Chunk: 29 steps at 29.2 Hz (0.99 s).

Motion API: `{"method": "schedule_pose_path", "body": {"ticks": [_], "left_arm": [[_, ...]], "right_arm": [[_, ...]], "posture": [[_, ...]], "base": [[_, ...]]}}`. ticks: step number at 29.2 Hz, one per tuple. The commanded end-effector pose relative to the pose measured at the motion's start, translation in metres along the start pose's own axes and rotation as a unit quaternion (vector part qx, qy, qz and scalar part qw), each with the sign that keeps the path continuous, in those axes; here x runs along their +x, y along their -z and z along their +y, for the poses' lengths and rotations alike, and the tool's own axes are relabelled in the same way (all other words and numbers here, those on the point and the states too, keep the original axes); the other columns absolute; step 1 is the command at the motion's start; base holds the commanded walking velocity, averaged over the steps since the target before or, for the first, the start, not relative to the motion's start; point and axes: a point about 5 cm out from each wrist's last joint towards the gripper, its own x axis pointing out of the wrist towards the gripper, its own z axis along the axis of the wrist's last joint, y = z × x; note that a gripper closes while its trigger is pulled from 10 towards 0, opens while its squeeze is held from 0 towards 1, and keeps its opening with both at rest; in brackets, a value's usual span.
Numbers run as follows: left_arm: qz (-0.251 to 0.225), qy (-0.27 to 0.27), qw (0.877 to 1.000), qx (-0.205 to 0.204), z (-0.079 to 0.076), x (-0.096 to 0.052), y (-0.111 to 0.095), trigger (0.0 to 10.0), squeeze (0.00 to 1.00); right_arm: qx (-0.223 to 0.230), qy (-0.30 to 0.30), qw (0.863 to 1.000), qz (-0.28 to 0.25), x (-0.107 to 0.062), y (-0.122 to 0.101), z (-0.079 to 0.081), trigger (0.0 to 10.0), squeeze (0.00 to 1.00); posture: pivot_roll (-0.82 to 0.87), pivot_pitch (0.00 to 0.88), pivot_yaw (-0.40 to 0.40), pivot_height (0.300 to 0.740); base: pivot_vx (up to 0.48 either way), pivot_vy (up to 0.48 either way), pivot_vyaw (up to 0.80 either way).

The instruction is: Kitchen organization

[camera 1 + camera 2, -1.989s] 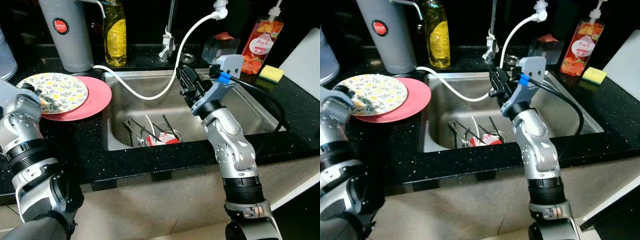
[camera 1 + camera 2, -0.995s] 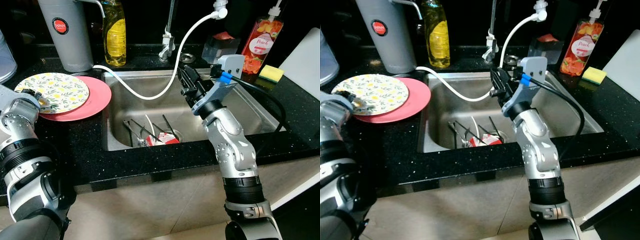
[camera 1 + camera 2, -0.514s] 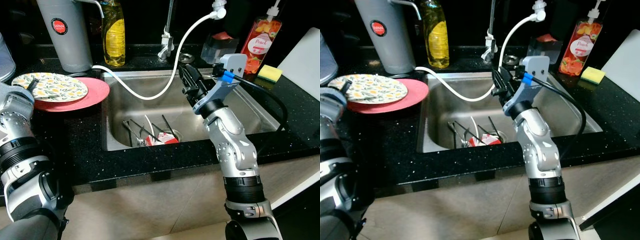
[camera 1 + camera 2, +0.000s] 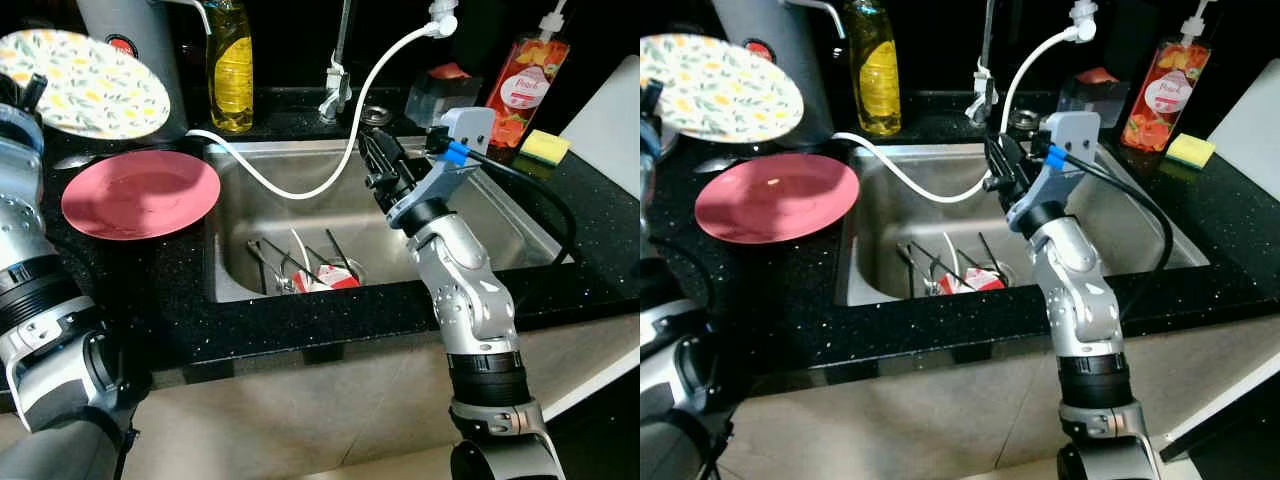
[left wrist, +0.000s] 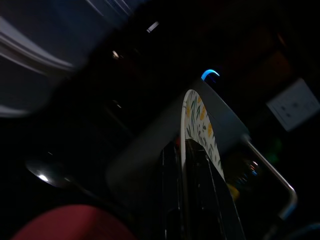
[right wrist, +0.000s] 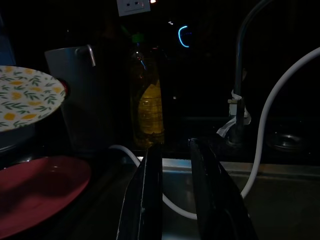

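Your left gripper (image 5: 182, 170) is clamped on the rim of the round floral-patterned plate (image 4: 85, 82), holding it in the air above the round pink plate (image 4: 140, 193). That pink plate lies flat on the black speckled table (image 4: 150, 300), just left of the steel sink (image 4: 500, 225). Your right gripper (image 6: 175, 200) hovers over the sink beside the white hose (image 4: 340, 165), its fingers slightly apart and holding nothing. Utensils (image 4: 300, 262) lie in the sink's bottom.

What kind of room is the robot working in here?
Most likely a home kitchen: a steel sink with utensils in it, set into a black countertop, with a faucet and a dish soap bottle behind.
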Motion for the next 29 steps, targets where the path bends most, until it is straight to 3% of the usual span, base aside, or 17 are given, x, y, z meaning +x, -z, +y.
{"method": "schedule_pose_path", "body": {"ticks": [1,2,7,9,11,15,17,18,20,22,23,25,29], "left_arm": [[0.034,0.027,0.999,-0.024,-0.01,-0.001,0.011,10.0,0.0],[0.057,0.046,0.996,-0.042,-0.013,-0.002,0.018,10.0,0.0],[0.129,0.08,0.987,-0.058,-0.023,-0.006,0.039,10.0,0.0],[0.165,0.085,0.978,-0.092,-0.026,-0.007,0.051,10.0,0.0],[0.209,0.084,0.969,-0.102,-0.031,-0.009,0.072,10.0,0.0],[0.24,0.104,0.958,-0.115,-0.04,-0.011,0.084,10.0,0.0],[0.273,0.16,0.941,-0.117,-0.056,-0.017,0.092,10.0,0.0],[0.273,0.16,0.941,-0.117,-0.056,-0.017,0.092,10.0,0.0],[0.282,0.204,0.932,-0.104,-0.065,-0.021,0.092,10.0,0.0],[0.29,0.221,0.925,-0.105,-0.07,-0.024,0.092,10.0,0.0],[0.295,0.248,0.918,-0.098,-0.074,-0.028,0.091,10.0,0.0],[0.296,0.257,0.915,-0.096,-0.076,-0.029,0.091,10.0,0.0],[0.295,0.287,0.907,-0.092,-0.08,-0.033,0.088,10.0,0.0]], "right_arm": [[0.017,0.004,1.0,0.001,0.001,-0.001,-0.001,10.0,0.0],[0.032,0.008,0.999,-0.001,0.002,-0.001,-0.003,10.0,0.0],[0.074,0.015,0.997,-0.005,0.0,-0.005,-0.009,10.0,0.0],[0.079,0.02,0.997,-0.004,0.0,-0.005,-0.013,10.0,0.0],[0.108,0.02,0.994,0.0,-0.001,-0.004,-0.017,10.0,0.0],[0.138,0.006,0.99,0.009,-0.001,-0.003,-0.015,10.0,0.0],[0.141,-0.036,0.989,0.023,-0.003,-0.003,-0.009,10.0,0.0],[0.141,-0.036,0.989,0.023,-0.003,-0.003,-0.009,10.0,0.0],[0.1,-0.111,0.987,0.054,-0.011,0.0,0.002,10.0,0.0],[0.083,-0.148,0.983,0.071,-0.016,0.001,0.006,10.0,0.0],[0.086,-0.195,0.973,0.091,-0.027,0.002,0.01,10.0,0.0],[0.09,-0.21,0.969,0.095,-0.03,0.002,0.011,10.0,0.0],[0.158,-0.191,0.966,0.073,-0.032,-0.006,0.003,10.0,0.0]], "posture": [[0.06,0.0,-0.041,0.74],[0.06,0.0,-0.041,0.74],[0.06,0.0,-0.042,0.74],[0.06,0.0,-0.042,0.74],[0.06,0.0,-0.042,0.74],[0.06,0.0,-0.042,0.74],[0.05,0.0,-0.04,0.74],[0.05,0.0,-0.04,0.74],[0.05,0.0,-0.036,0.74],[0.05,0.0,-0.036,0.74],[0.05,0.0,-0.035,0.74],[0.05,0.0,-0.035,0.74],[0.05,0.0,-0.035,0.74]], "base": [[0.0,0.0,0.0],[0.0,0.0,0.0],[0.0,0.0,0.0],[0.0,0.0,0.0],[0.0,0.0,0.0],[0.0,0.0,0.0],[0.0,0.0,0.0],[0.0,0.0,0.0],[0.0,0.0,0.0],[0.0,0.0,0.0],[0.0,0.0,0.0],[0.0,0.0,0.0],[0.0,0.0,0.0]]}}
